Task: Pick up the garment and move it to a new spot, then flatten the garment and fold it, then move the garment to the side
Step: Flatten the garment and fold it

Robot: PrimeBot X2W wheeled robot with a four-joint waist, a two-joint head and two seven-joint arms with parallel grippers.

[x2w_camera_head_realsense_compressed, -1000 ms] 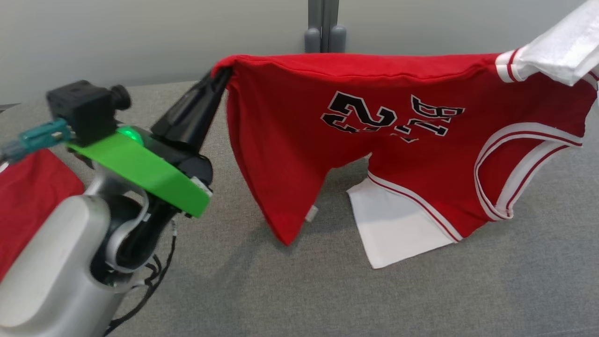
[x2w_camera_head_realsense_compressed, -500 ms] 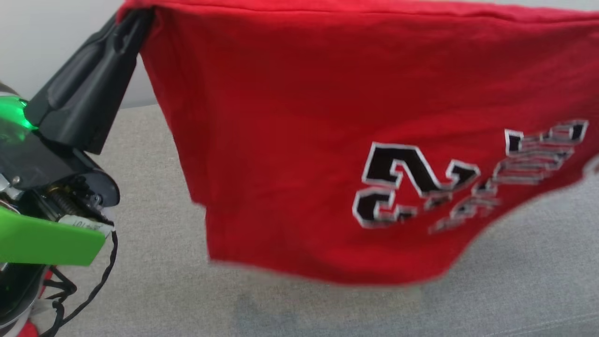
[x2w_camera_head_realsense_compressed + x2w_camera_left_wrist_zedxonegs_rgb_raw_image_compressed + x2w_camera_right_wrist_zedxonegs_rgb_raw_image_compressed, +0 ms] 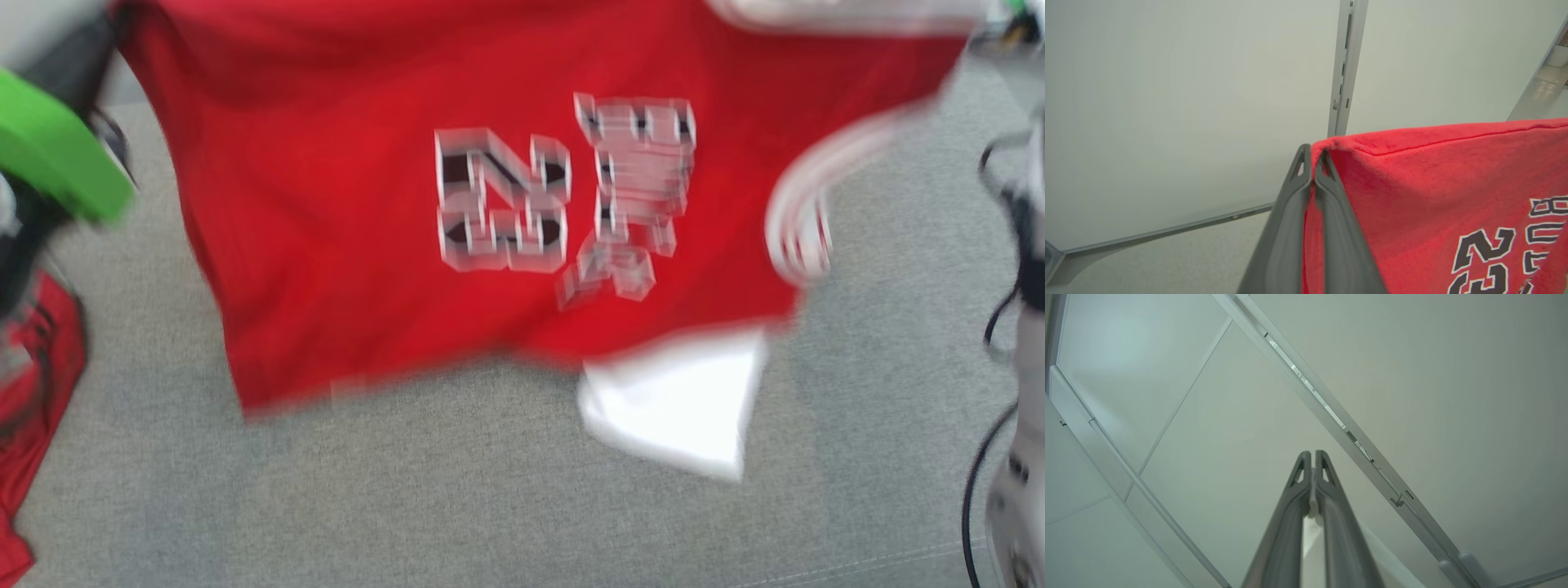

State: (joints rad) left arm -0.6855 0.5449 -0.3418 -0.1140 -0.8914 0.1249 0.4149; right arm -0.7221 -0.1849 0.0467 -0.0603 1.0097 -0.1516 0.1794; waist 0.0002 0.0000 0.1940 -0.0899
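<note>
The garment [image 3: 343, 245] is a red jersey with a black-and-white number and a white piece [image 3: 678, 408] hanging at its lower edge. It hangs spread out above the grey cloth surface [image 3: 490, 506], blurred in the head view. In the left wrist view my left gripper [image 3: 1312, 157] is shut on the jersey's [image 3: 1433, 175] red upper corner. In the right wrist view my right gripper [image 3: 1312, 457] points up at the wall, shut, with a sliver of white fabric [image 3: 1312, 504] pinched between its fingers.
A second red garment [image 3: 33, 392] lies at the left edge of the surface. My left arm's green plate [image 3: 57, 155] is at the upper left, and my right arm with its cables [image 3: 1020, 327] runs along the right edge. A pale wall with metal rails [image 3: 1343, 69] stands behind.
The head view has shifted and blurred. The jersey stays held at both upper corners. Its number now sits near the middle of the view and the white piece shows again below.
</note>
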